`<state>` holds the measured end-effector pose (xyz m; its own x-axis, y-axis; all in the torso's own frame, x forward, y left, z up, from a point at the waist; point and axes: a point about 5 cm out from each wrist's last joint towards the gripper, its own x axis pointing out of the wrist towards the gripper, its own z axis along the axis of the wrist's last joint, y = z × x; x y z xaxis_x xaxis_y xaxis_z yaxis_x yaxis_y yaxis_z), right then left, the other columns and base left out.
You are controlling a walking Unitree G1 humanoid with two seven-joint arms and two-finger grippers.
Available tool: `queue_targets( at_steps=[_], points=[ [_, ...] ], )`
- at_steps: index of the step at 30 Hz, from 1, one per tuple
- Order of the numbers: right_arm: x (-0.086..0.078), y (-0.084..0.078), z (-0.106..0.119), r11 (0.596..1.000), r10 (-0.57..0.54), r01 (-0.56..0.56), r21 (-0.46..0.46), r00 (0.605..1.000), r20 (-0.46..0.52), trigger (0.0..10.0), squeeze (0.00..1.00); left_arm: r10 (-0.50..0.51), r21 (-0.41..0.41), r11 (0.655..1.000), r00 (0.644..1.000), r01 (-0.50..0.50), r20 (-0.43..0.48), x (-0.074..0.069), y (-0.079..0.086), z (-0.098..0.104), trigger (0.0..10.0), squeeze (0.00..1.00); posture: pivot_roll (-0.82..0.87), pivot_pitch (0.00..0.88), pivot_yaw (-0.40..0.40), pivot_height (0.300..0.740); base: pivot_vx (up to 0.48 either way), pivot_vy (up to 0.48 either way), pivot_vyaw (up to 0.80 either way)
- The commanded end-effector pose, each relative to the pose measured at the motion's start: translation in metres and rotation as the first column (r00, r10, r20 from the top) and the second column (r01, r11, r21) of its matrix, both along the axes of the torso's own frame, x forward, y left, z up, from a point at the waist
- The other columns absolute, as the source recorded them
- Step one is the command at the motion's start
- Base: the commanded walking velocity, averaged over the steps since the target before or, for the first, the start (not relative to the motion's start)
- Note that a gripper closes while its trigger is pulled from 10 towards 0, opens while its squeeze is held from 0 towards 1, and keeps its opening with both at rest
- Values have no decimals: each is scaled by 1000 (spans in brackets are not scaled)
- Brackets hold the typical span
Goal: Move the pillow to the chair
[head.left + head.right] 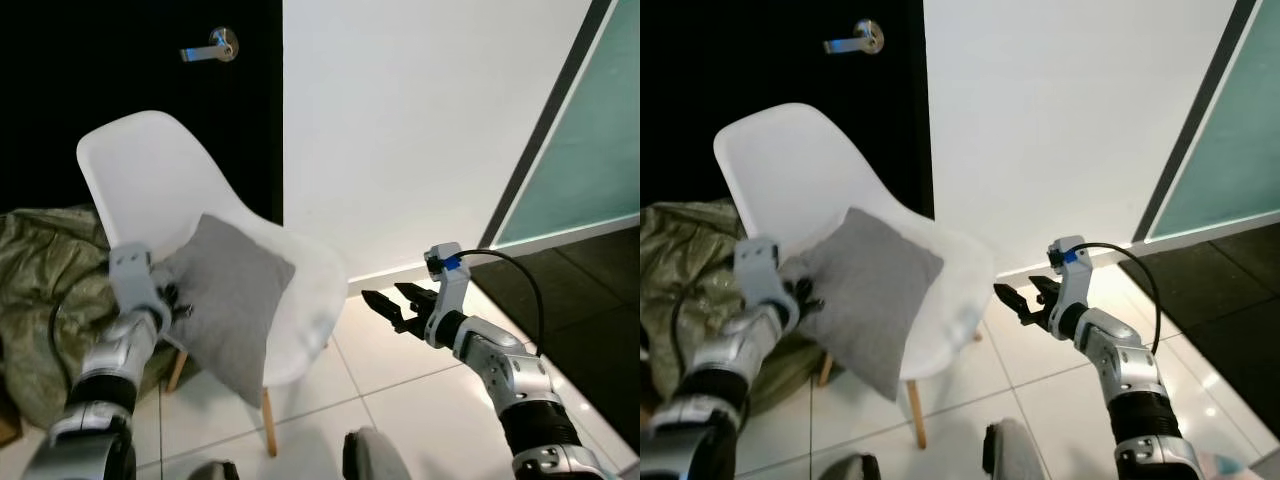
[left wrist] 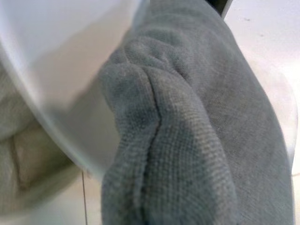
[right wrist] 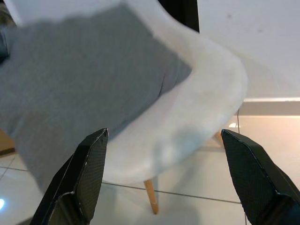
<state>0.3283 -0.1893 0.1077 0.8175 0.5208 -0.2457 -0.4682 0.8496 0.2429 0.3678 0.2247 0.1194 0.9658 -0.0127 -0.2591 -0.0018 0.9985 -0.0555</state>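
Note:
A grey square pillow [image 1: 232, 300] lies tilted on the seat of a white shell chair [image 1: 150, 170] with wooden legs, its lower corner hanging past the seat's front edge. My left gripper [image 1: 176, 305] is at the pillow's left corner, shut on it; the left wrist view shows the bunched grey cloth [image 2: 187, 140] pressed close against the chair's rim [image 2: 51, 93]. To the right of the chair, my right gripper [image 1: 385, 300] hovers open and apart from it above the floor. Its black fingers [image 3: 79, 178] frame the seat's front edge [image 3: 201, 108] and the pillow [image 3: 84, 79].
A crumpled olive-green fabric heap [image 1: 40, 270] lies on the floor left of the chair. Behind the chair is a black door with a metal handle [image 1: 212, 46], then a white wall. A teal glass panel [image 1: 590, 150] stands at the right. White floor tiles [image 1: 400, 400] are in front.

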Motion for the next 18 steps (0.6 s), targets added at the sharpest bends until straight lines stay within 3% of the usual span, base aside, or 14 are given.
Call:
queue_targets(
  at_steps=[1, 5, 9, 10, 11, 12, 13, 14, 15, 16, 17, 18],
  points=[
    [-1, -2, 2, 1000, -10, 11, -9, 1000, 3, 10000, 0, -74, 85, 994, 997, 74, -1, 4, -5, 5, 10000, 0, -254, 96, -50, 570, 0, 0, 0],
    [-3, -3, 1, 1000, -19, 19, -14, 1000, -2, 10000, 0, -91, 245, 965, 996, 90, -8, 9, 4, 14, 10000, 0, -265, 105, -49, 550, 0, 0, 0],
    [-3, -4, 2, 1000, -21, 21, -16, 1000, -2, 10000, 0, -88, 293, 952, 996, 88, -13, 10, 7, 16, 10000, 0, -266, 111, -47, 545, 0, 0, 0],
    [-3, -5, 2, 999, -25, 25, -19, 1000, -3, 10000, 0, -69, 367, 928, 997, 72, -21, 10, 14, 17, 10000, 0, -267, 115, -47, 540, 0, 0, 0],
    [-3, -5, 2, 999, -25, 25, -19, 1000, -3, 10000, 0, -69, 367, 928, 997, 72, -21, 10, 14, 17, 10000, 0, -267, 115, -47, 540, 0, 0, 0],
    [-4, -6, 2, 999, -30, 30, -20, 1000, -5, 10000, 0, -42, 434, 900, 999, 48, -23, 9, 22, 19, 10000, 0, -266, 116, -44, 535, 0, 0, 0],
    [-4, -6, 2, 999, -36, 35, -20, 999, -6, 10000, 0, -8, 477, 879, 1000, 15, -17, 9, 30, 21, 10000, 153, -266, 116, -43, 530, 0, 0, 0],
    [-4, -6, 2, 999, -36, 35, -20, 999, -6, 10000, 0, -8, 477, 879, 1000, 15, -17, 9, 30, 21, 10000, 153, -266, 116, -43, 525, 0, 0, 0],
    [-5, -6, 2, 999, -39, 39, -20, 999, -7, 10000, 0, 19, 508, 861, 1000, -14, -6, 8, 36, 23, 10000, 718, -264, 116, -41, 520, 0, 0, 0],
    [-5, -6, 2, 999, -39, 39, -20, 999, -7, 10000, 0, 19, 508, 861, 1000, -14, -6, 8, 36, 23, 10000, 718, -264, 116, -41, 520, 0, 0, 0],
    [-5, -6, 2, 999, -41, 41, -19, 999, -7, 10000, 0, 34, 529, 848, 999, -33, 7, 7, 41, 26, 10000, 1000, -264, 115, -42, 515, 0, 0, 0],
    [-5, -6, 2, 999, -41, 41, -19, 999, -7, 10000, 0, 34, 529, 848, 999, -33, 7, 7, 41, 26, 10000, 1000, -264, 115, -42, 515, 0, 0, 0]
  ],
)
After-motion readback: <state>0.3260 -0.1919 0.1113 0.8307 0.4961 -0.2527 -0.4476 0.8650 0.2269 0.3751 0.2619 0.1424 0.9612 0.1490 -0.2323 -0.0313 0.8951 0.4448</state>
